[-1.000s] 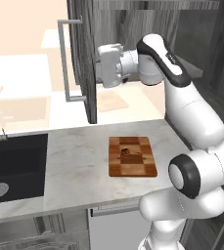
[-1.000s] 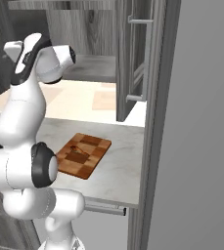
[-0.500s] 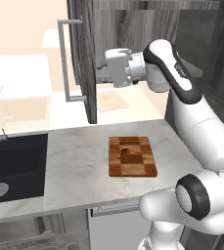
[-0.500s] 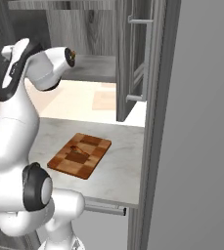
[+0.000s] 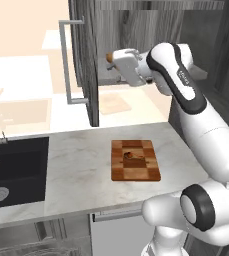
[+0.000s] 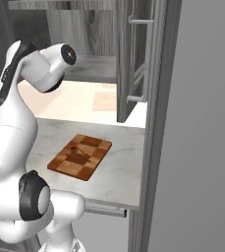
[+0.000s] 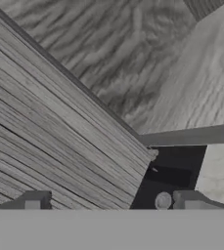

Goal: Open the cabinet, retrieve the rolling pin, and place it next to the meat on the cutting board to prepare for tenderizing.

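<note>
Arm: rises from base, elbow high, forearm reaching fwd and left into the open cabinet (image 5: 86, 65); wrist roughly level.
Hand (image 5: 112, 64): at the mouth of the cabinet, just above its shelf, pointing left. Fingers (image 7: 35, 200) spread wide apart, nothing between them.
Rolling pin (image 5: 109, 58): only a small orange-brown tip seen in left base view, inside cabinet, right at the hand's far end; touching or not, can't tell. A small round pale spot shows beside the right fingertip in hand view – the sink's drain.
Cabinet door (image 5: 82, 55): left door swung open toward the robot, edge-on, long silver handle (image 5: 66, 62) on its outer face; door sits just left of the hand. In right base view the door (image 6: 126, 64) stands between hand and a tall grey panel (image 6: 192, 123) at right.
Cutting board (image 5: 134, 160): checkered, flat on the tabletop (image 5: 76, 170), well below the hand and a bit to its right.
Meat (image 5: 128, 155): small reddish-brown lump on the board, near its middle-left; bare board around it.
Sink (image 5: 13, 170): dark basin at left of tabletop, well apart from the board.
Room: open marble betw. sink and board; tall panel close on the right; door edge tight on the left of the hand.
</note>
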